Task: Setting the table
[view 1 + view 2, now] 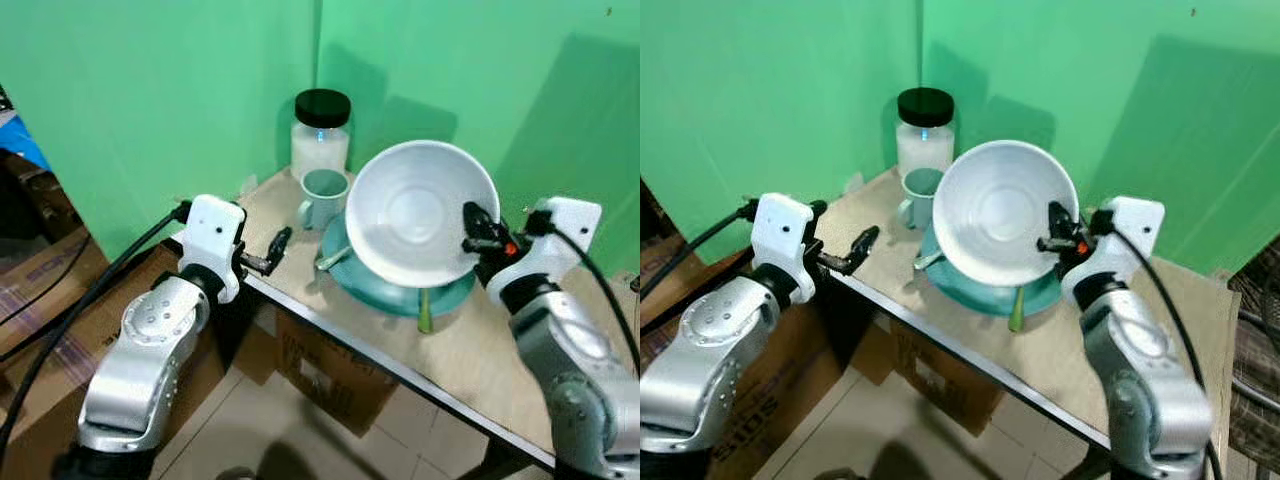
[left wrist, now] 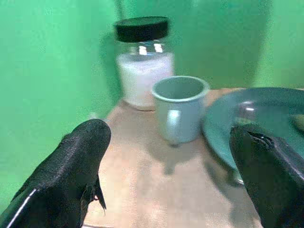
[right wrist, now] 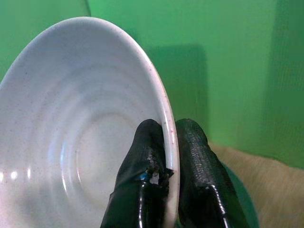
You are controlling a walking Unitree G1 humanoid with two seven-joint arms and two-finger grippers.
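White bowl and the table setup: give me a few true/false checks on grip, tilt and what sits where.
1. The right gripper has its jaws pinched on the white bowl's rim. True.
2. The bowl lies flat in the teal plate. False: it is held tilted above the plate.
3. The left gripper holds the mug. False: its jaws are open and empty, short of the mug.
4. The black-lidded jar stands behind the mug. True.

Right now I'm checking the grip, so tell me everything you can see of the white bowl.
The white bowl is round, glossy and ceramic-looking, with faint rings inside and nothing in it. It is tipped up on edge, its inside facing the camera, above the teal plate. The right gripper pinches its rim, one finger inside and one outside. Whether its lower edge touches the plate cannot be told.
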